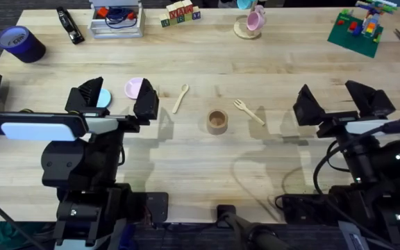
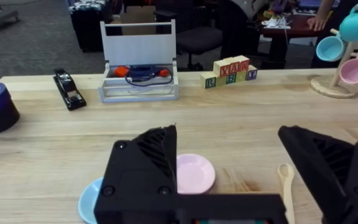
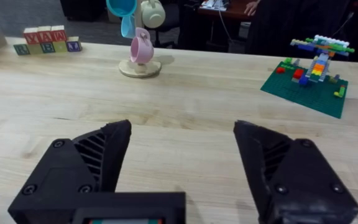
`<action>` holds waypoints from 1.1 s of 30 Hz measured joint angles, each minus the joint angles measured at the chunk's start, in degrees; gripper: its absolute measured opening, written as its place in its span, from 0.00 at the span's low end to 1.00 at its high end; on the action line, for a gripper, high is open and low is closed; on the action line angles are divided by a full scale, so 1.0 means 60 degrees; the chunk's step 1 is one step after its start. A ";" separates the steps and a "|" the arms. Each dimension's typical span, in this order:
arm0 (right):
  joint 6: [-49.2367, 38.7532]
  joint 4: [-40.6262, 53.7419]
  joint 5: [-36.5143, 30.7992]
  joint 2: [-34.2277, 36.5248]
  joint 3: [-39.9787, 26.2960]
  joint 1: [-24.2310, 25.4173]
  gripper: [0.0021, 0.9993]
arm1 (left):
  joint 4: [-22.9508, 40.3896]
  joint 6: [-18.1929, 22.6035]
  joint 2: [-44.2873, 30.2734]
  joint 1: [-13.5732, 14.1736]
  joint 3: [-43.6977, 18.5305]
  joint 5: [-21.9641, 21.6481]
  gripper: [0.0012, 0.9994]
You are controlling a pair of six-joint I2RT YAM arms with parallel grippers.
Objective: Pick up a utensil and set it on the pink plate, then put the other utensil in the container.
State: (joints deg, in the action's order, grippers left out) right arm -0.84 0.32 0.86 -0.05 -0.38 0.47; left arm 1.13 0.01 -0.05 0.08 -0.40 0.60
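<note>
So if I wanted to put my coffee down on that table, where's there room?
The widest bare wood lies between the fork and the green brick set, in front of the mug stand. A smaller patch sits between the tape roll and the pink plate. It's crowded around the spoon, the container and along the far edge.

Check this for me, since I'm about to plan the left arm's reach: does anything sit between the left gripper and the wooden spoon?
Nothing visible does. In the overhead view the left gripper, open, hovers over the pink plate, and the spoon lies just beyond on bare table. The container stands farther on, clear of that line.
</note>
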 joint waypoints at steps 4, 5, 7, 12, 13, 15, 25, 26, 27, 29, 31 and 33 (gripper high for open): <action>0.0003 0.0017 0.0000 0.0000 0.0000 0.0015 1.00 | 0.0000 0.0004 0.0000 0.0000 0.0000 0.0000 1.00; 0.0000 0.0018 0.0000 0.0000 0.0000 0.0015 1.00 | 0.0000 0.0004 0.0000 0.0000 0.0000 0.0003 1.00; 0.0002 0.0018 0.0000 0.0000 0.0000 0.0015 1.00 | 0.0000 0.0004 0.0000 0.0000 0.0000 0.0002 1.00; 0.0004 0.0018 0.0000 0.0000 0.0000 0.0015 1.00 | 0.0000 0.0004 0.0000 0.0000 0.0000 0.0000 1.00; 0.0000 0.0018 0.0000 0.0000 0.0000 0.0015 1.00 | 0.0000 0.0004 0.0000 0.0000 0.0000 0.0000 1.00; 0.0000 0.0018 0.0004 0.0004 0.0000 0.0015 1.00 | -0.0004 0.0004 0.0000 0.0000 0.0000 0.0000 1.00; 0.0000 0.0258 0.0037 0.0004 -0.0245 0.0015 1.00 | 0.0150 0.0077 0.0000 0.0000 -0.0354 -0.0073 1.00; 0.0000 0.0346 0.0044 0.0007 -0.0377 0.0015 1.00 | 0.0190 0.0100 0.0000 0.0000 -0.0523 -0.0073 1.00; 0.0001 0.0513 0.0047 0.0008 -0.0555 0.0015 1.00 | 0.0275 0.0108 0.0000 0.0000 -0.0722 -0.0073 1.00; 0.0001 0.1060 0.0073 0.0008 -0.1071 0.0015 1.00 | 0.0823 0.0117 0.0000 0.0000 -0.1324 -0.0073 1.00; 0.0003 0.1755 0.0073 0.0007 -0.1687 0.0015 1.00 | 0.1654 0.0134 0.0000 0.0000 -0.1983 -0.0073 1.00; 0.0003 0.2486 0.0073 0.0011 -0.2327 0.0015 1.00 | 0.2776 0.0153 0.0000 0.0000 -0.2752 -0.0073 1.00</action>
State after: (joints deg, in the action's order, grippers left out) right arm -0.83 15.24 1.30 0.01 -14.35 0.56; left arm 17.78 0.93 -0.05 0.08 -16.92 0.16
